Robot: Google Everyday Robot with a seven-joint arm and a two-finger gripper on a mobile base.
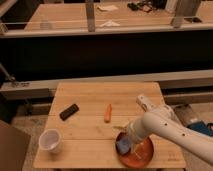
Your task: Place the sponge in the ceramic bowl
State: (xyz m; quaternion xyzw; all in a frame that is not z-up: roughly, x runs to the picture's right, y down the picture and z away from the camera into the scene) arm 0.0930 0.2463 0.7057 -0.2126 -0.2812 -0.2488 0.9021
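Pale wood planks make up the counter (pixel 90 100) in front of me, and most of the action sits at its near right corner. There a reddish-orange ceramic bowl (pixel 145 159) rests close to the edge, and a blue sponge (pixel 122 146) lies inside it, towards the bowl's left side. The white arm (pixel 165 125) reaches in from the right and bends down over the bowl, so the end effector (pixel 128 139) is right at the sponge, just above or on it. From where I stand I cannot tell whether it is clamped on the sponge or spread apart. Further left, well apart from the bowl, a white cup (pixel 50 141) stands upright near the front left corner. A small black block (pixel 68 111) lies at an angle behind the cup, and a slim orange piece (pixel 107 113) lies near the middle of the counter, between the block and the arm.
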